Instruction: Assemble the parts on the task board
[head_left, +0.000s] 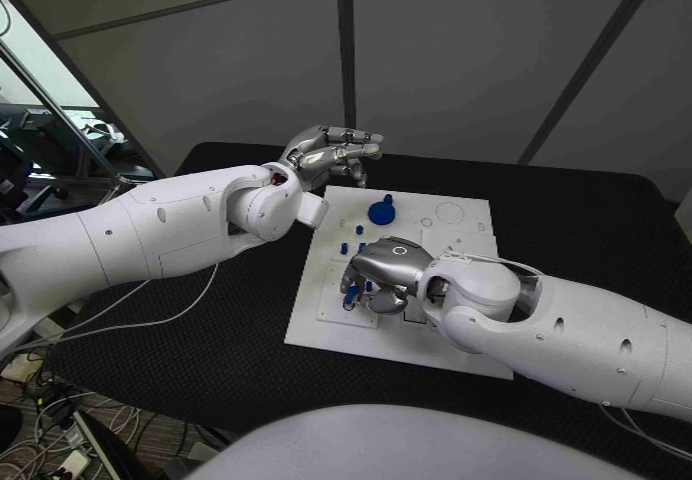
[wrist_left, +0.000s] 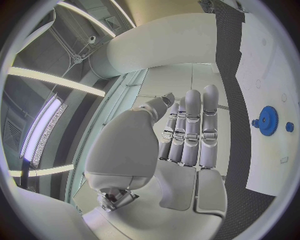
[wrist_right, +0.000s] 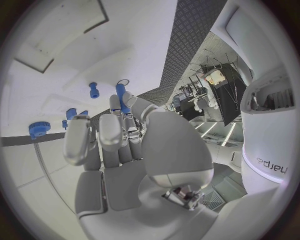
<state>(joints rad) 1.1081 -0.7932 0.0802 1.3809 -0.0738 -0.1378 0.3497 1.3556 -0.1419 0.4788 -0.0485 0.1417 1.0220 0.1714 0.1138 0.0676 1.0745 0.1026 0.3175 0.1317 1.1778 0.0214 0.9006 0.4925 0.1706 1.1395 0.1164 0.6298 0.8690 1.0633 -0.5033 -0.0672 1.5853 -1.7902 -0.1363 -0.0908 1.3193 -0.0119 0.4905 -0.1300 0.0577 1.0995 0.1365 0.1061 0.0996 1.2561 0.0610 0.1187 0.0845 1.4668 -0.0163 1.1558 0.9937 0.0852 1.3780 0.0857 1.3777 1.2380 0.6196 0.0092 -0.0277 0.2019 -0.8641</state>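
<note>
- The right hand (head_left: 387, 272) is over the near left part of the white board (head_left: 462, 240), fingers curled above it, pinching a slim blue peg (wrist_right: 120, 96) at its fingertips.
- More small blue pegs (head_left: 351, 293) lie on the board just beside those fingers.
- Farther back a blue gear (head_left: 381, 212) sits on the board.
- Beyond it, the left hand (head_left: 329, 150) hovers over the board's far left corner, fingers straight, side by side, empty.

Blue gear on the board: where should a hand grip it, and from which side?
Grip the blue gear by its toothed rim, coming straight down from above. It lies flat on the task board with bare board to its left and right, so nothing blocks fingers closing on the rim there.
</note>
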